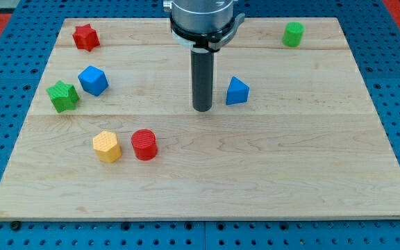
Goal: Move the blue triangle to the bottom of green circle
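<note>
While the arm's top is cut off, my tip stands just left of the blue triangle.

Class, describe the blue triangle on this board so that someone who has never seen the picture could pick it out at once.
Start at the wooden board and find the dark rod near its middle. My tip ends there, and the blue triangle sits just to the view's right of it, not touching. The only other blue piece, the blue cube, lies far off at the view's left beside the green star.
</note>
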`<action>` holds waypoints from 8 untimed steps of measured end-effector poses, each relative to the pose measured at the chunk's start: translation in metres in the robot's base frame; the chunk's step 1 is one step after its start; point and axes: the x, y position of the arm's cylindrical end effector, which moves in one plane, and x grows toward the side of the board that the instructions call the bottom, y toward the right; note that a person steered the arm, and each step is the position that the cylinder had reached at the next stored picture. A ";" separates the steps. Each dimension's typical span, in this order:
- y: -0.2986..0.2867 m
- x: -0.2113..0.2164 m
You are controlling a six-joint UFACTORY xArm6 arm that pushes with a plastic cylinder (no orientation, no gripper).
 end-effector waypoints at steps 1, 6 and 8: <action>-0.003 -0.008; 0.053 -0.021; 0.147 -0.033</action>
